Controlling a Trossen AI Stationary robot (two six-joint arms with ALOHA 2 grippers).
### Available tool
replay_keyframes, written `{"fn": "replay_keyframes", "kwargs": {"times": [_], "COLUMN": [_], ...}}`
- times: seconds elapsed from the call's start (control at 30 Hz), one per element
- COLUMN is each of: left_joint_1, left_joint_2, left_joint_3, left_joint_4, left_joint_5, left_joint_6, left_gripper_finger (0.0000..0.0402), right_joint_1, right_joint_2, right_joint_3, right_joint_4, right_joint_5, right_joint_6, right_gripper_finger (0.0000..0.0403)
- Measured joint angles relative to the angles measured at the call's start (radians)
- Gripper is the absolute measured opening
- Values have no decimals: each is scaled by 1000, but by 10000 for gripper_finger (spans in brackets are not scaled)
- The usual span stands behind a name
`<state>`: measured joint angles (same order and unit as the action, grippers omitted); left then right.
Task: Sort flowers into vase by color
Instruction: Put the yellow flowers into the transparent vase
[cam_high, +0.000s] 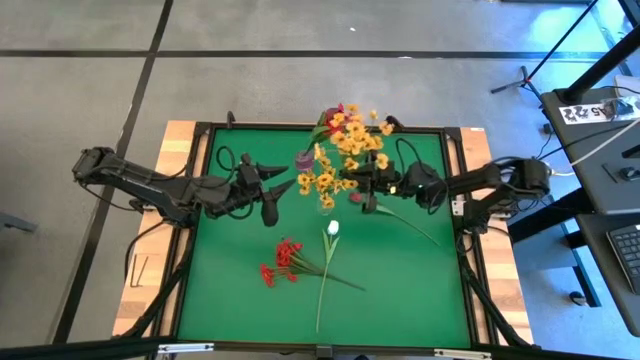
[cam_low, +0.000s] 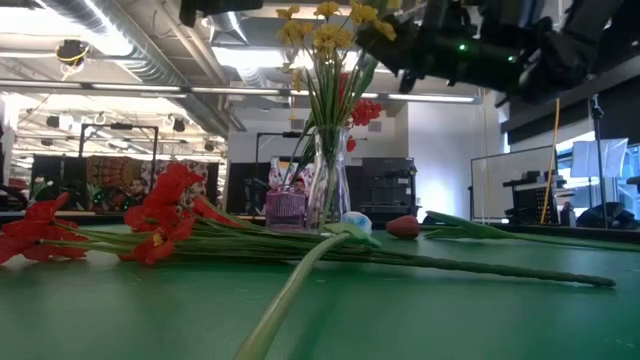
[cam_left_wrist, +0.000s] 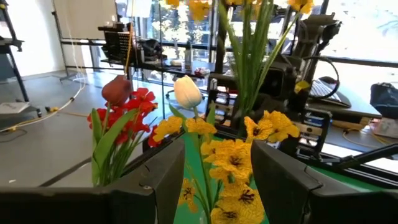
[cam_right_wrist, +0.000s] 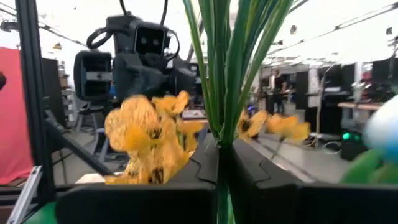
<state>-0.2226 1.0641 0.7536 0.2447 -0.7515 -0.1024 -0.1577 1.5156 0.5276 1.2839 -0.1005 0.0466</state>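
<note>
My right gripper (cam_high: 368, 183) is shut on a yellow blossom spray (cam_high: 352, 140) above the clear glass vase (cam_low: 328, 195). The stems run down into that vase. My left gripper (cam_high: 285, 190) is open just left of the yellow blossoms; in its wrist view the fingers (cam_left_wrist: 155, 180) stand on either side of blossoms (cam_left_wrist: 233, 162) without touching. A red spray (cam_high: 283, 262), a white tulip (cam_high: 332, 228) and a dark pink bud (cam_high: 357, 198) lie flat on the green mat. A small purple vase (cam_low: 285, 208) stands beside the glass one. My right gripper (cam_right_wrist: 219, 158) pinches the bundle of green stems (cam_right_wrist: 219, 118) of the yellow spray between its two fingers, below the blossoms. It comes level from the table's right, fingers across the stems. The spray stands upright, its lower stems (cam_low: 325, 130) reaching down into the glass vase.
Beyond the yellow spray, a white tulip (cam_left_wrist: 186, 92), a dark bud (cam_left_wrist: 116, 90) and red blossoms (cam_left_wrist: 140, 102) stand upright near the table's far edge. The near half of the green mat (cam_high: 400, 290) holds only the lying flowers. A raised black frame (cam_high: 455, 130) borders the mat.
</note>
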Motion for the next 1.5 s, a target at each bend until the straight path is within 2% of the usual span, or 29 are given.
{"fn": "replay_keyframes", "kwargs": {"times": [0.47, 1.17, 1.3, 1.5], "left_joint_1": [0, 0, 0, 0], "left_joint_2": [0, 0, 0, 0], "left_joint_3": [0, 0, 0, 0], "left_joint_4": [-10, -11, -12, -23], "left_joint_5": [11, 10, 10, 10], "left_joint_6": [-2, -3, -3, -9], "left_gripper_finger": [180, 180, 180, 180], "right_joint_1": [0, 0, 0, 0], "right_joint_2": [138, 143, 143, 143], "right_joint_3": [41, 42, 42, 42], "right_joint_4": [-9, -91, -135, -195], "right_joint_5": [-9, -6, -6, -6], "right_joint_6": [2, -73, -79, -82], "right_gripper_finger": [16, 21, 46, 118]}}
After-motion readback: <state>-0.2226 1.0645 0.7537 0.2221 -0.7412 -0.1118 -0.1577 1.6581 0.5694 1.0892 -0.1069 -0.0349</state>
